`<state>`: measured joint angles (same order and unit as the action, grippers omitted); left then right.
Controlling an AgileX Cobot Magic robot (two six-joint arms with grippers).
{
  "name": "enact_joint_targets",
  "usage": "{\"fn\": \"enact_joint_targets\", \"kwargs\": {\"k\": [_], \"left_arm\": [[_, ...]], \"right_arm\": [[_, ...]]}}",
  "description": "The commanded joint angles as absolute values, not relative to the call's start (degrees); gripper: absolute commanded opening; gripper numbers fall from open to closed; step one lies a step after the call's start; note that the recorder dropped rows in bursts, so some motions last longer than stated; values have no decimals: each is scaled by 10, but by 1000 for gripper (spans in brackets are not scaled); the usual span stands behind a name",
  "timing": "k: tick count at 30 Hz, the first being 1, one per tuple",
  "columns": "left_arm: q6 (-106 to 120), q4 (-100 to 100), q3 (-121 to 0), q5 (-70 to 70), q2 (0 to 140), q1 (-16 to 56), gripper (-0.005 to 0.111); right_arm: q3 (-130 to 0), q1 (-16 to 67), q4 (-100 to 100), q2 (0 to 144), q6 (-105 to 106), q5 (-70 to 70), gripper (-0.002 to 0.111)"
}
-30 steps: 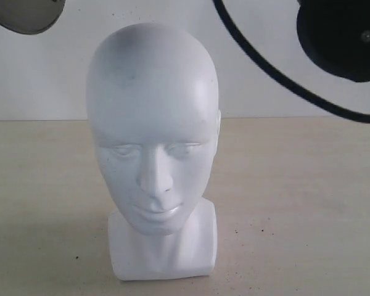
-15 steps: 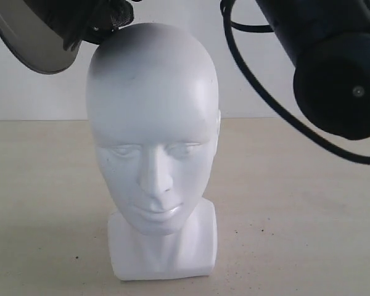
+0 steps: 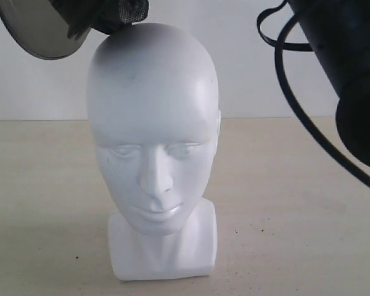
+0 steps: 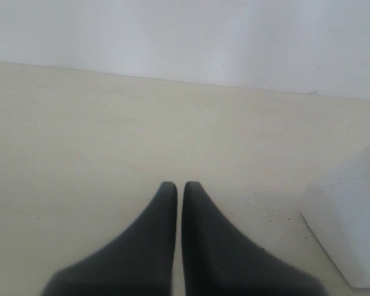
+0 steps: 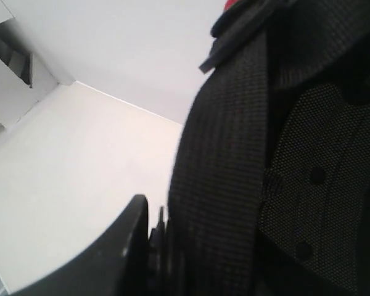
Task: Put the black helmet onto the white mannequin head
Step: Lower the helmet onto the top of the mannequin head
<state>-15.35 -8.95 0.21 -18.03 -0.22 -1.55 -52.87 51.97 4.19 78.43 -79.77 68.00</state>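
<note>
The glossy white mannequin head (image 3: 151,123) stands upright mid-table, with bare beige table (image 3: 296,203) open on both sides. The matte black helmet (image 3: 37,28), smoky visor and padded lining showing, hangs tilted at the head's crown on the left arm's side; contact cannot be told. The right claw (image 5: 154,216) pinches its woven lining. The left claw (image 4: 179,187) is pressed together and empty, out of the exterior camera's view. A black arm (image 3: 351,68) and cable (image 3: 296,105) crowd the right.
</note>
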Motion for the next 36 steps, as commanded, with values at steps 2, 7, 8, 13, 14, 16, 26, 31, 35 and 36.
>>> {"fn": "enact_joint_targets", "kwargs": {"k": [2,7,8,13,14,16,26,31,35,36], "left_arm": [[-153,-89,0,-175,0,-17,5],[-153,-89,0,-175,0,-17,5],[-153,-89,0,-175,0,-17,5],[-153,-89,0,-175,0,-17,5],[-153,-89,0,-175,0,-17,5],[-153,-89,0,-175,0,-17,5],[-153,-89,0,-175,0,-17,5],[-153,-89,0,-175,0,-17,5],[-153,-89,0,-175,0,-17,5],[-153,-89,0,-175,0,-17,5]], "right_arm": [[-500,519,55,772,-784,700,0],[-489,519,53,772,-782,700,0],[-489,519,50,772,-780,700,0],[-487,519,41,772,-769,700,0],[-487,519,40,772,-765,700,0],[-487,519,33,772,-761,700,0],[-487,519,20,800,-749,700,0],[-487,526,23,812,-740,700,0],[-487,526,23,813,-734,700,0],[-487,526,22,813,-730,700,0]]}}
